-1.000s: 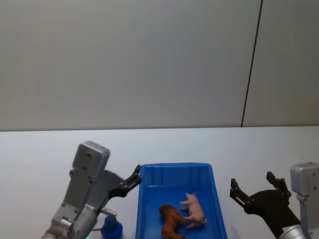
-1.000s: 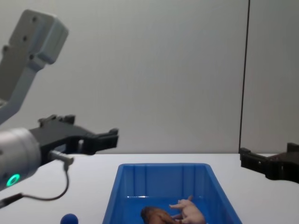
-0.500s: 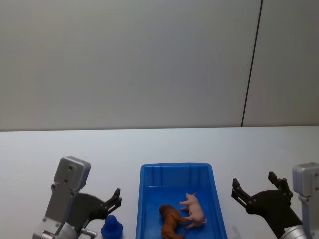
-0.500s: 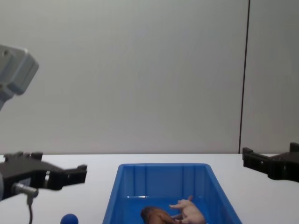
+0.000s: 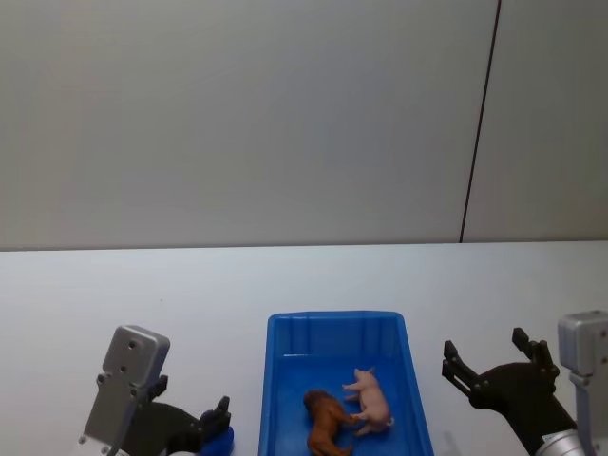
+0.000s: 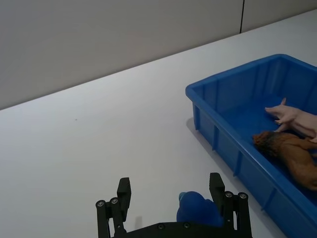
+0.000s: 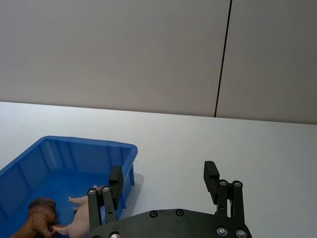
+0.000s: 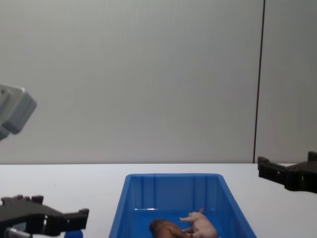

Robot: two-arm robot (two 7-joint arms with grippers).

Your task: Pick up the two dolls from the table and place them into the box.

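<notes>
Not all the dolls were in! The pink pig doll and the reddish-brown doll lay side by side on the floor of the blue box, touching or very nearly so at the feet, toward the near end. The box sat on the white table between the two arms. The job was not done yet: a blue doll was left on the tabletop, nothing held.

The left gripper was low over the table just left of the box, fingers spread, and a small blue doll sat right between or just under them; from the wrist view it was hard to say whether a finger touched it. It was part of the task and was to be picked up.

The right gripper hung to the right of the box, fingers wide apart, empty.

What seemed left was grasping the blue doll and placing it in the box.
</notes>
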